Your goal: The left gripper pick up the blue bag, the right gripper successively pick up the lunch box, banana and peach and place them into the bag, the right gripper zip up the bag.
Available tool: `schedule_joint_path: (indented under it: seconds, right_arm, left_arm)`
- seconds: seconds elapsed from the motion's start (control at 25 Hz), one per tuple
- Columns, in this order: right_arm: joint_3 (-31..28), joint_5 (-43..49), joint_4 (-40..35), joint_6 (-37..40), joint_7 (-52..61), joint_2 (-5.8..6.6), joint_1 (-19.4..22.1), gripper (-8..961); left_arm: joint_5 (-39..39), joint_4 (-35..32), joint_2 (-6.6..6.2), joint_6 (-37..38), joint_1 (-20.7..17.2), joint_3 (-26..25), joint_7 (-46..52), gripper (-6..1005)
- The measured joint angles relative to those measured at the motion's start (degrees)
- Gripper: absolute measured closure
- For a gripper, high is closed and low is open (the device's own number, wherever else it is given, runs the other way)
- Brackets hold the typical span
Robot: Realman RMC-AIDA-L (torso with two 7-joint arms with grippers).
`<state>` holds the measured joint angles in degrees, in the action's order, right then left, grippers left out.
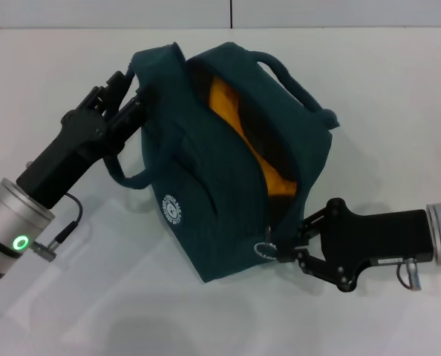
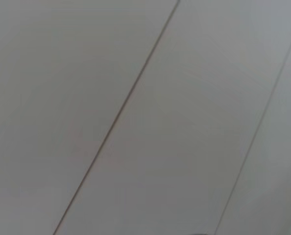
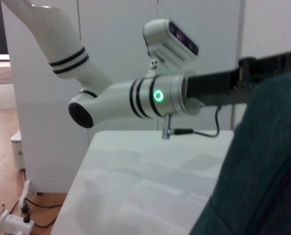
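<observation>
One blue bag (image 1: 213, 170), mid-table (image 1: 399, 104), unzipped: left claw (image 1: 128, 93) open at its end, right claw (image 1: 298, 241) clamped on zipper pull (image 1: 269, 247).

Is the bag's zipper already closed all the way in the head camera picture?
No, the blue bag gapes open along its top, showing orange lining inside, while the right claw sits at the zipper pull at its near end.

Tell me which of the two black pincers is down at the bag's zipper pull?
The right pincer, at the metal zipper ring on the near end of the dark teal fabric bag. The left pincer is open at the bag's far top edge instead.
</observation>
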<state>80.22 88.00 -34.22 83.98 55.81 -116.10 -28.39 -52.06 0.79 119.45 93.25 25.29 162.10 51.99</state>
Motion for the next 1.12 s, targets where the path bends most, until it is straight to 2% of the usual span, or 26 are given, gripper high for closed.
schedule_joint_path:
  seconds: [0.12,0.28,0.4,0.68,0.88,1.12]
  right_arm:
    - [0.89,-1.04,-0.48,0.17,-0.01,0.00,-0.49,861]
    - [0.98,-1.26,-0.65,0.17,-0.03,0.01,-0.83,861]
    - [0.99,-1.71,-0.72,0.55,0.37,0.07,-1.25,861]
    - [0.99,-1.91,-1.40,0.88,0.62,0.14,-2.99,860]
    - [1.81,-2.04,-4.34,0.87,0.63,0.02,-3.08,860]
    - [1.86,-2.05,-5.24,-0.22,0.15,0.04,-3.78,860]
  left_arm:
    - [0.05,0.76,-0.04,-0.73,0.33,0.31,2.41,204]
    - [0.15,0.98,-0.11,0.50,-0.05,0.50,2.86,148]
    - [0.20,3.36,-0.18,7.57,-1.24,0.58,3.97,106]
    - [0.67,6.20,-0.11,14.44,-5.57,0.64,1.81,114]
    - [8.27,8.96,-0.24,18.40,-8.99,0.78,-5.27,218]
    - [17.94,9.66,-0.10,19.09,-13.03,0.77,-17.82,407]
